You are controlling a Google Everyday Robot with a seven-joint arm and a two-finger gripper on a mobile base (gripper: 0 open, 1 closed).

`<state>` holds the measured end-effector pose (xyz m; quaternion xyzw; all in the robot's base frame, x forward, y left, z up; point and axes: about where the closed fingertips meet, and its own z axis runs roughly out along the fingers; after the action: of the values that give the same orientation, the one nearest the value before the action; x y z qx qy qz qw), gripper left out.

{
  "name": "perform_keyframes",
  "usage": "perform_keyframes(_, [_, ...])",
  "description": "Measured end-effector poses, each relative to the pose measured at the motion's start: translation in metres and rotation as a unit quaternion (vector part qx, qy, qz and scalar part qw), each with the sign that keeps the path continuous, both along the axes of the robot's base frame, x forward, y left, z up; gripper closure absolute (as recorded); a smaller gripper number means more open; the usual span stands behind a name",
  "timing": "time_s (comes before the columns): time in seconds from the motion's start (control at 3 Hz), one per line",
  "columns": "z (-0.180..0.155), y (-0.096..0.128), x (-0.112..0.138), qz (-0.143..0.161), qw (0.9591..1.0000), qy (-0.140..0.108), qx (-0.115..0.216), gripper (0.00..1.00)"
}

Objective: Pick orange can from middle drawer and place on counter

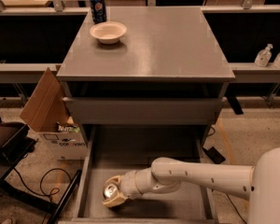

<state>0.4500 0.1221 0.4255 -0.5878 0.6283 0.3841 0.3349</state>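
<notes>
The orange can (109, 190) sits in the front left of the open middle drawer (144, 153); only its silver top and a bit of its side show. My gripper (112, 192) reaches in from the right, low in the drawer. Its tan fingers (115, 201) are closed on either side of the can. The white arm runs off to the lower right. The grey counter (163, 41) is the cabinet top above.
A dark blue can (98, 7) and a white bowl (108, 31) stand at the counter's back left. A closed drawer front (144, 111) overhangs the open drawer. A cardboard box (44, 101) stands left of the cabinet. Bottles (263, 56) stand on the right ledge.
</notes>
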Motion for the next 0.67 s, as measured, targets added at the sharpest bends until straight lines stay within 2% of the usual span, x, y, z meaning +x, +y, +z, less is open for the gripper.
perform_keyframes(0.33, [0.031, -0.011, 0.004, 0.005, 1.0000, 0.004, -0.005, 1.00])
perform_keyframes(0.67, [0.116, -0.057, 0.048, -0.030, 0.9985, 0.040, -0.022, 1.00])
